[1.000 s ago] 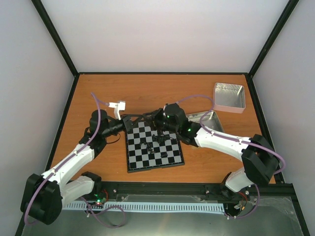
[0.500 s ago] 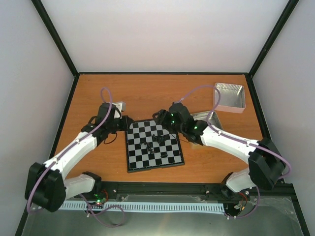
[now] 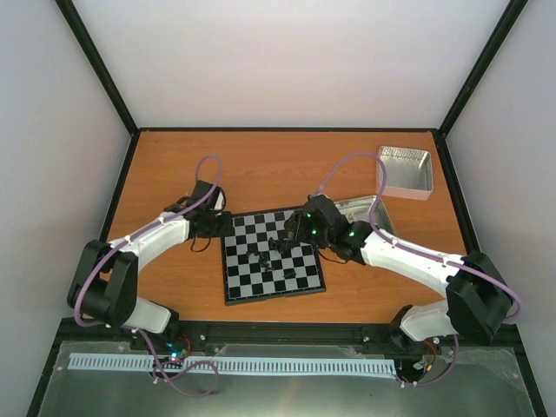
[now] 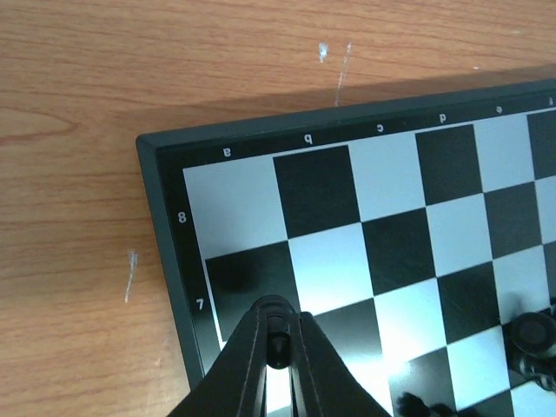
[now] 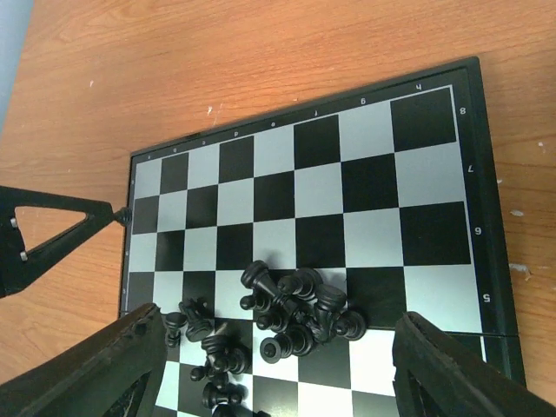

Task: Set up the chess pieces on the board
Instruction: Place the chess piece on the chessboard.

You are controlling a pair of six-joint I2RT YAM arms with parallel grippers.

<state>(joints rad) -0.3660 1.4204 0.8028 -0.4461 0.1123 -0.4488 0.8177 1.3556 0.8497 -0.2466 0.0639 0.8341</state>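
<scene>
The board lies between my arms, checked black and light grey. Several black chess pieces lie tumbled in a heap on its middle squares, with a few more scattered beside it. My right gripper hangs over the heap, open wide, one finger on each side and nothing between them. My left gripper is over the board's corner squares near the "7" mark, shut on a small black chess piece. In the top view the left gripper sits at the board's far-left corner, the right gripper above the pieces.
An open metal tin stands at the far right of the wooden table. A second tin lies partly hidden behind the right arm. The left gripper's tip shows at the board's edge in the right wrist view.
The right gripper has opened wide over the heap. The left arm has swung in and lowered, bringing its shut gripper to the board's far-left corner.
</scene>
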